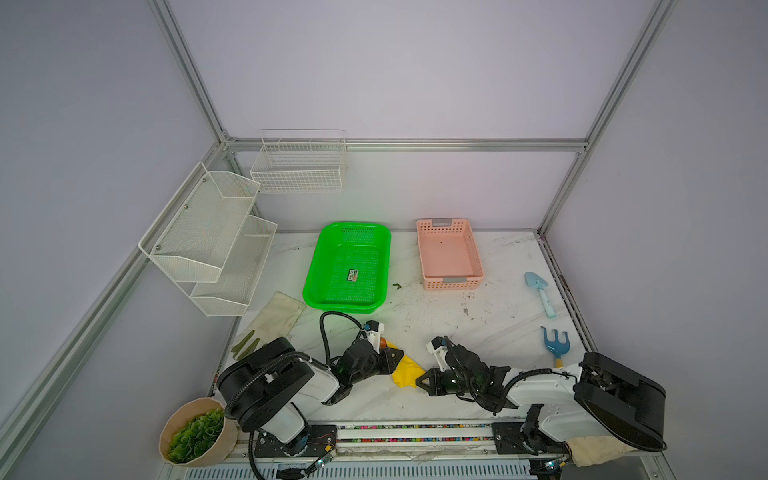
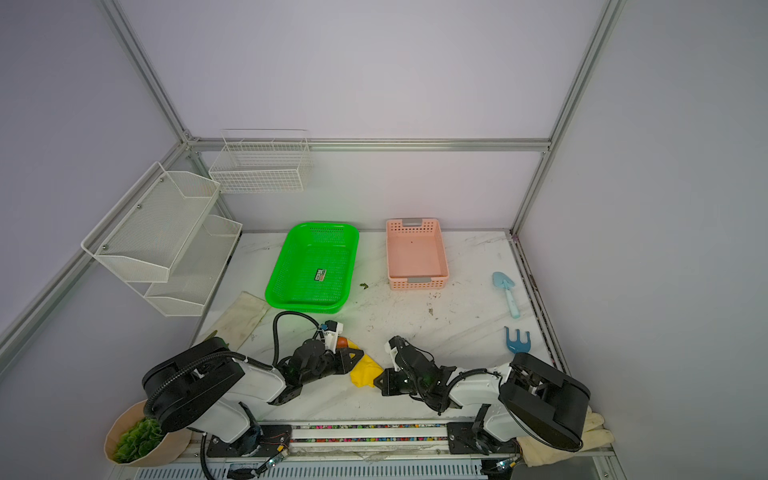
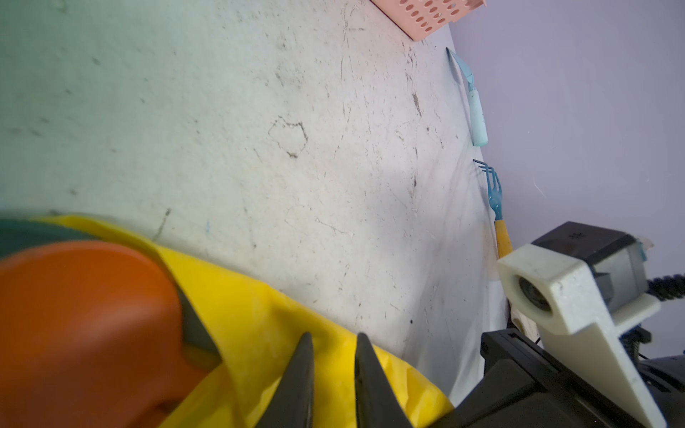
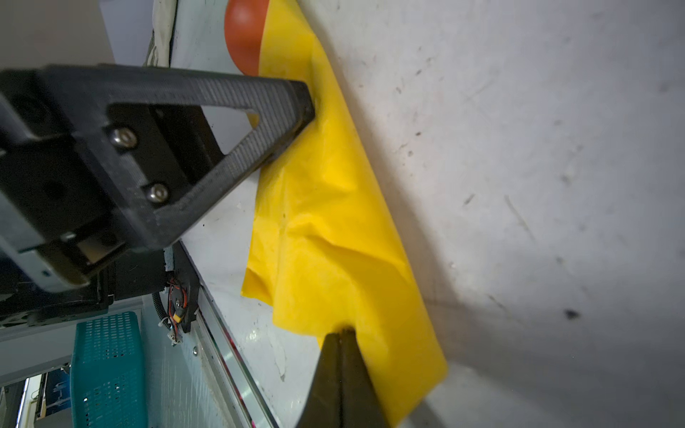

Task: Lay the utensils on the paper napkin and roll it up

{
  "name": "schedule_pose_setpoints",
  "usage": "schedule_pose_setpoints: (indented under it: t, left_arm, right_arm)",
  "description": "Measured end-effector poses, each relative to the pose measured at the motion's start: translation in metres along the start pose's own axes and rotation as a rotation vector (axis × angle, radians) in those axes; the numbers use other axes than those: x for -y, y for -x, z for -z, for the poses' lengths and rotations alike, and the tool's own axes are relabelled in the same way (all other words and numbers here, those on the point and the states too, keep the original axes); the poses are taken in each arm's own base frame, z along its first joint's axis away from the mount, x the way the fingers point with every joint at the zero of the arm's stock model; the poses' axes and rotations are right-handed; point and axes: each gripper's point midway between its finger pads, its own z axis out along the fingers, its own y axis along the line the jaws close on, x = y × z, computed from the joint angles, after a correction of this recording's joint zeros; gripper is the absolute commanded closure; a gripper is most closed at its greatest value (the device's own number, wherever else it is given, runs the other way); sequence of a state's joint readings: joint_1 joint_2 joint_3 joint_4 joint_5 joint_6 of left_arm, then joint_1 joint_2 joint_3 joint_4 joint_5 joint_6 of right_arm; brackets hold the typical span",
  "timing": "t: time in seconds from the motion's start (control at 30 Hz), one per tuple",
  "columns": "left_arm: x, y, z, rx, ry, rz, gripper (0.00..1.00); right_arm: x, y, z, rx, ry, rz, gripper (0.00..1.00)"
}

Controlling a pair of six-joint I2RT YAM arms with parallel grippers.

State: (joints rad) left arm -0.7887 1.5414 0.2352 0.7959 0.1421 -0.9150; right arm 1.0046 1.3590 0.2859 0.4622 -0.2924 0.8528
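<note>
Counter (image 1: 415, 409), scuffed white marble, with the green basket (image 1: 347, 306) toward the back as landmark. Left gripper (image 3: 332, 342) sits low just in front of the basket's front rim, jaws a narrow gap apart with the yellow sheet loose between and beneath them; right gripper (image 4: 341, 333), farther out from the basket, has its jaws fully together on the sheet's opposite edge. Paper napkin (image 1: 405, 372) lies rumpled and folded over between the two grippers (a short way in front of the basket), the orange spoon (image 4: 244, 33) pokes its bowl out at the end nearest the basket, and a teal piece (image 3: 26, 231) shows blurred beside it.
</note>
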Motion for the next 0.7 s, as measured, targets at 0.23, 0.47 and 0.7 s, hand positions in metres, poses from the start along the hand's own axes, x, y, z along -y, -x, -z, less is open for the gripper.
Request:
schedule_pose_setpoints:
  t: [0.23, 0.47, 0.7]
  left_arm:
    - [-0.001, 0.000, 0.011, -0.026, 0.042, -0.036, 0.68]
    - [-0.006, 0.001, 0.016, -0.059, 0.107, -0.059, 0.68]
    - [-0.007, 0.001, 0.007, -0.049, 0.095, -0.054, 0.69]
  right_arm:
    - [0.005, 0.000, -0.005, 0.008, -0.010, -0.011, 1.00]
    - [0.004, 0.002, -0.006, 0.017, 0.000, -0.015, 1.00]
    - [-0.014, 0.010, 0.014, 0.040, 0.013, 0.004, 1.00]
